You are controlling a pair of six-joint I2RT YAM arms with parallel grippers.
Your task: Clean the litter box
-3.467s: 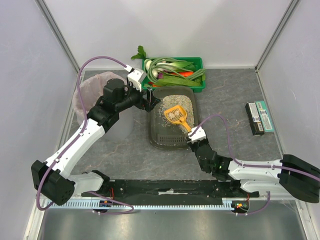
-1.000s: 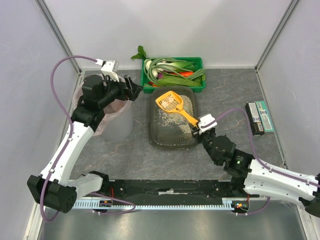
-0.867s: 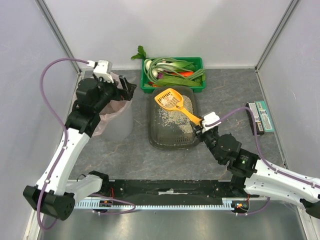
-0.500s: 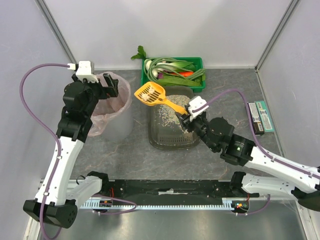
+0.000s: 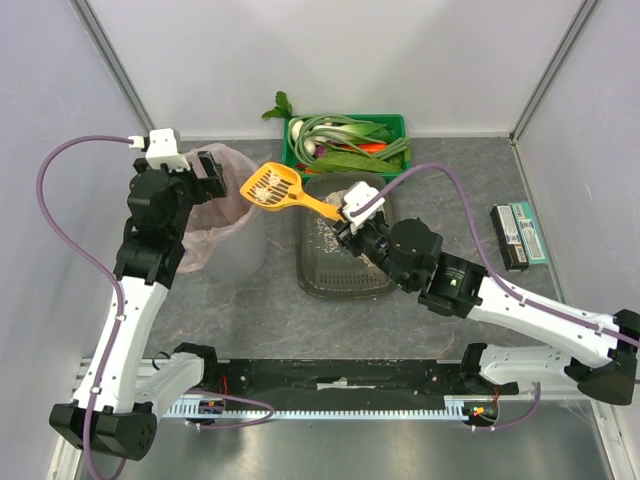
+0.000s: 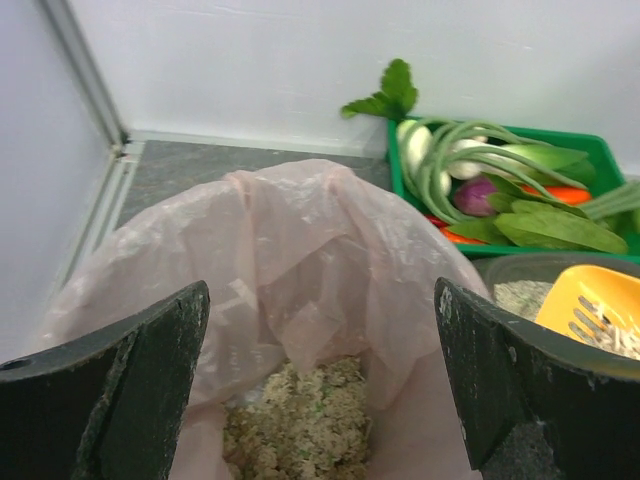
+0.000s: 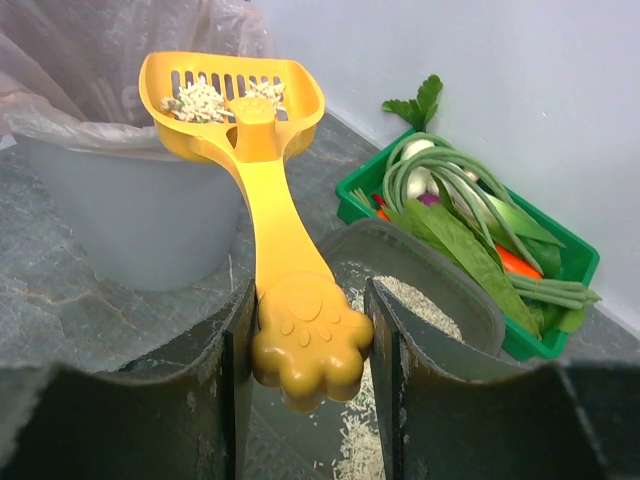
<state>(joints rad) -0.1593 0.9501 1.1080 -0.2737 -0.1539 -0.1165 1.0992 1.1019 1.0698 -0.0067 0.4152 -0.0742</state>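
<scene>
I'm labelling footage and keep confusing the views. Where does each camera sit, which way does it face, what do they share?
Top external: fixed above and behind the arm bases, looking down at the table; both arms show, left gripper open over the bin, right gripper clamping the scoop.
Left wrist: on that wrist, facing down between its spread fingers into the pink liner.
Right wrist: on that wrist, facing along the scoop between its fingers, toward the bin.
Shared: all three show the scoop, litter box and green crate.
</scene>
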